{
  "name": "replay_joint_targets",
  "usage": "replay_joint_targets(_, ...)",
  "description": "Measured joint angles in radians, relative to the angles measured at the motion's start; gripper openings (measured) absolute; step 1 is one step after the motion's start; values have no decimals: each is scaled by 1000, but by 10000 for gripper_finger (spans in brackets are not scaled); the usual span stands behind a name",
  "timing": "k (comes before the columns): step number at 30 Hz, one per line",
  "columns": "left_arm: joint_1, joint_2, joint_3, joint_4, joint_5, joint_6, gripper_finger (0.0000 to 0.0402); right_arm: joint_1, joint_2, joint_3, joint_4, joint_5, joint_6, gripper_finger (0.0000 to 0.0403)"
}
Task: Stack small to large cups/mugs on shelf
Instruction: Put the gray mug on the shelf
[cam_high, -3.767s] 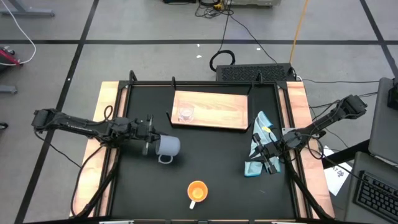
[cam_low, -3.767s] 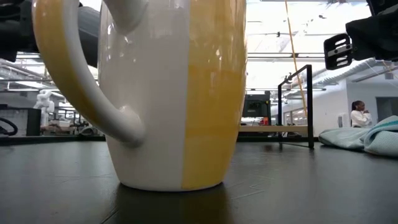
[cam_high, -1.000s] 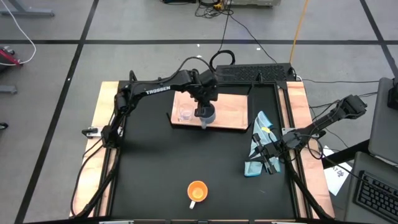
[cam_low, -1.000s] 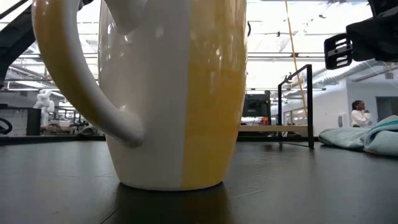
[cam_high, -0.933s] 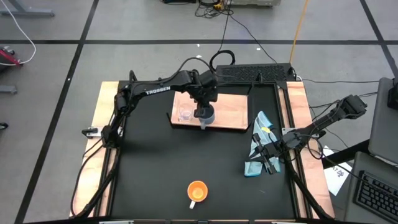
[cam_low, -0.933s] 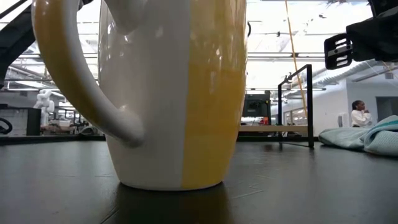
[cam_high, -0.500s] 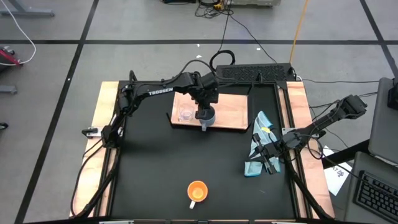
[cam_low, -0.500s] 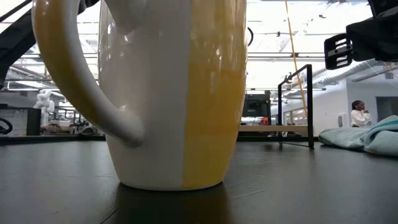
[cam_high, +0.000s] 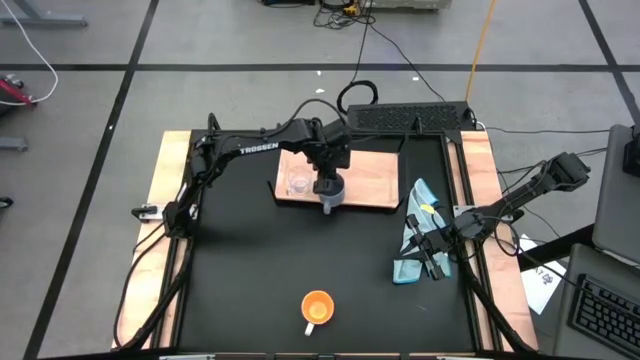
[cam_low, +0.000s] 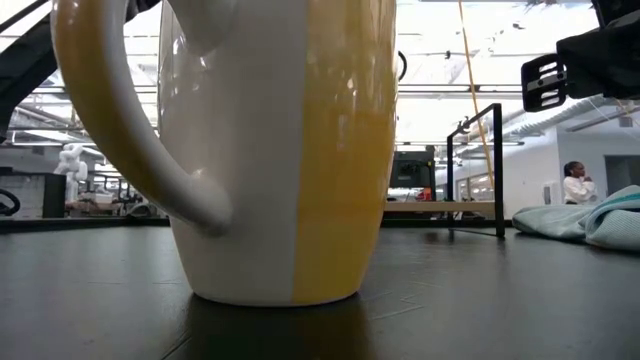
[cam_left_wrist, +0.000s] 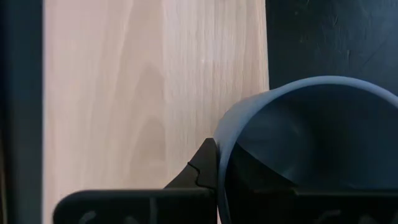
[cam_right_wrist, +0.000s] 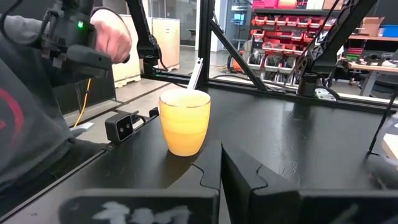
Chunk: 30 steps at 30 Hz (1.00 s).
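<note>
The blue-grey mug (cam_high: 330, 190) sits at the near edge of the light-wood shelf (cam_high: 375, 175), gripped at its rim by the left hand (cam_high: 326, 180), one finger inside and one outside. The clear glass cup (cam_high: 297, 184) stands on the shelf just to its left. The orange mug (cam_high: 317, 307) stands alone near the counter's (cam_high: 240, 290) front edge. The right hand (cam_high: 436, 250), fingers nearly closed and empty, rests over a light-blue cloth (cam_high: 418, 205) at the right.
</note>
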<state>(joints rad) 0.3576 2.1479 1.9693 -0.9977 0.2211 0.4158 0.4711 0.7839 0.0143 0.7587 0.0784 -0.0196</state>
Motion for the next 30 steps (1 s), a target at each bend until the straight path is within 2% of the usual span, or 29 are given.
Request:
replay_joint_targets(8,0,-8,-76,64,13,-6,7,0,0,0,0,0,0,0)
replay_joint_targets(15,0,-7,-80,92,-6,-6,7,0,0,0,0,0,0,0)
replay_joint_targets(22,0,-7,-80,102,-79,12,7,0,0,0,0,0,-2,0)
replay_joint_targets(30,16,-4,-79,122,-82,21,7,0,0,0,0,0,-3,0)
